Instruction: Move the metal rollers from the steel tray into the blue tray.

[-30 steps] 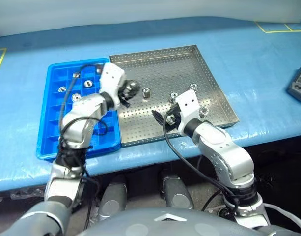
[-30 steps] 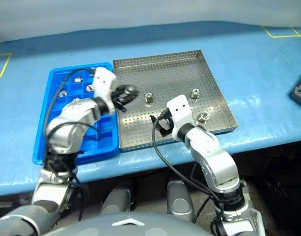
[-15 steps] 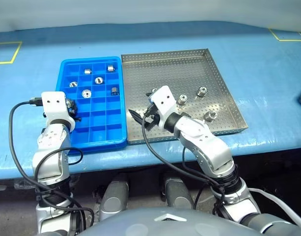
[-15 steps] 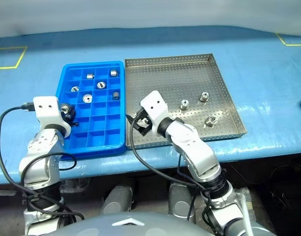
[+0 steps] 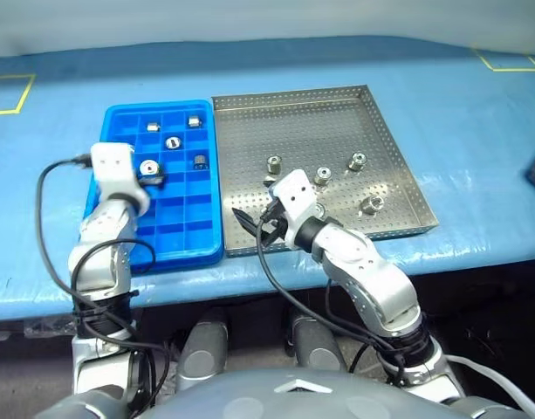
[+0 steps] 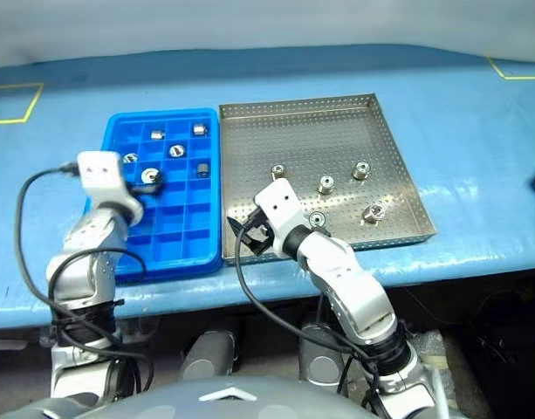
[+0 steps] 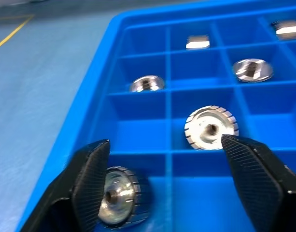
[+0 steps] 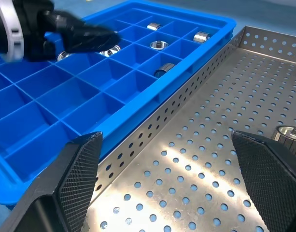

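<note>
- left gripper [image 7: 163, 176] hangs over the blue tray [image 5: 185, 244] near its left edge, fingers apart, nothing between them; one roller [image 7: 119, 203] lies in the compartment beneath.
- right gripper [image 8: 173, 180] hovers over the steel tray [image 5: 389, 179] near its front left corner, fingers wide apart and empty.
- metal rollers [image 5: 358, 161]: five stand on the steel tray, several in the blue tray's far compartments.

Both arms forward, left end effector [image 7: 164, 181] and right end effector [image 8: 167, 179] each with fingers spread wide.
</note>
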